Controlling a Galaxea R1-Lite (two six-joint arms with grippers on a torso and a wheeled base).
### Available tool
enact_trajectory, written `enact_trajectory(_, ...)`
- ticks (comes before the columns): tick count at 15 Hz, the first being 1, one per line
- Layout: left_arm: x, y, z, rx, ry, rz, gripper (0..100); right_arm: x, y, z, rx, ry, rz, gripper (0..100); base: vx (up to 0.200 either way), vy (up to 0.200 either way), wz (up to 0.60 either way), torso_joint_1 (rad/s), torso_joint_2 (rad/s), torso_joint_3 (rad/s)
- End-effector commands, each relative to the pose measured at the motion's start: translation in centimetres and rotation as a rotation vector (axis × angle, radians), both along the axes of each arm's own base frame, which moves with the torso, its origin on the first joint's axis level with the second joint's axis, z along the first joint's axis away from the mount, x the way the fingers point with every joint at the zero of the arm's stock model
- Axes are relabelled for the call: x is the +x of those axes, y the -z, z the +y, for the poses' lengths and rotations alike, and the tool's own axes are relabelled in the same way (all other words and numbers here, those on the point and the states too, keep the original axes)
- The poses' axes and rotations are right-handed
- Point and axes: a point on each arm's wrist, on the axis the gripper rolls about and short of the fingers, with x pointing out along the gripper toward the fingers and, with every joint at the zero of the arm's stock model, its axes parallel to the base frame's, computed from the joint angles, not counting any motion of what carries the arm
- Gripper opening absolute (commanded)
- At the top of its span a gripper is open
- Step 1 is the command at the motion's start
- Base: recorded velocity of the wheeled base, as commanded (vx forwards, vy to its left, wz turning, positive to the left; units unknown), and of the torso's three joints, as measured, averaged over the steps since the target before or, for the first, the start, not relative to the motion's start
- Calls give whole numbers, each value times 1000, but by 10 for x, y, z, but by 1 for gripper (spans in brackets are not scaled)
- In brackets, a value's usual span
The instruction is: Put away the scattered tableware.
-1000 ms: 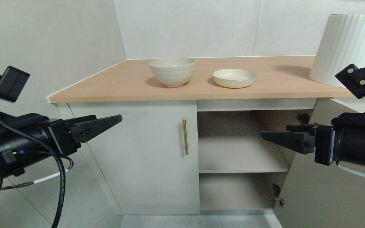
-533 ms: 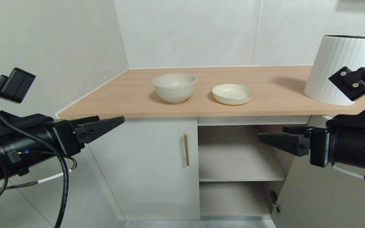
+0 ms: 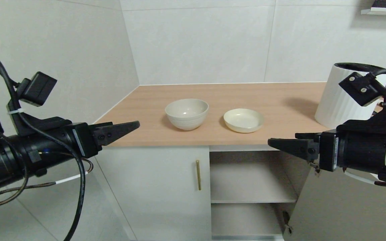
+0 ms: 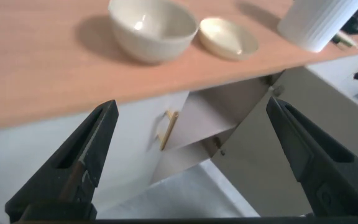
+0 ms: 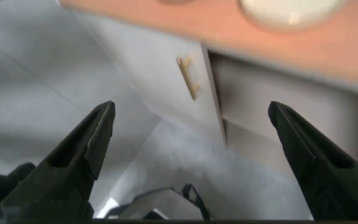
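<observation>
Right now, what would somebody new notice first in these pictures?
Two pale dishes sit side by side on the wooden counter: a deep bowl and a shallow dish to its right. Below them the cabinet stands open on the right, showing its shelves. The left pincer and right pincer hang open out front, one each side.

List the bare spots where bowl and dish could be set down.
Both cabinet shelves past the open door are bare: the upper shelf and the lower shelf. On the counter, free wood lies between the left wall and the bowl, and between the dish and the white ribbed container. Tightest: the gap between bowl and dish.
</observation>
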Motion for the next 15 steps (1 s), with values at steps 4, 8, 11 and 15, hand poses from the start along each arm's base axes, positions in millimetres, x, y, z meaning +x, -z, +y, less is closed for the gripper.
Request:
enact_trajectory(4, 34, -11, -20, 7, 36, 30, 100, 40, 9, 6, 9, 26, -32, 100, 0, 0, 0, 106, -259, -150)
enact_trajectory(8, 52, -12, -26, 30, 29, 183, 100, 75, 8, 13, -13, 128, 21, 100, 0, 0, 0, 0, 0, 0)
enact_trajectory(11, 80, -7, -46, -124, -92, 336, 100, 86, 2, 16, 8, 231, 93, 100, 0, 0, 0, 0, 0, 0)
enact_trajectory(15, 118, 25, -78, -97, -265, 401, 100, 98, 12, 21, -5, 309, 70, 100, 0, 0, 0, 0, 0, 0)
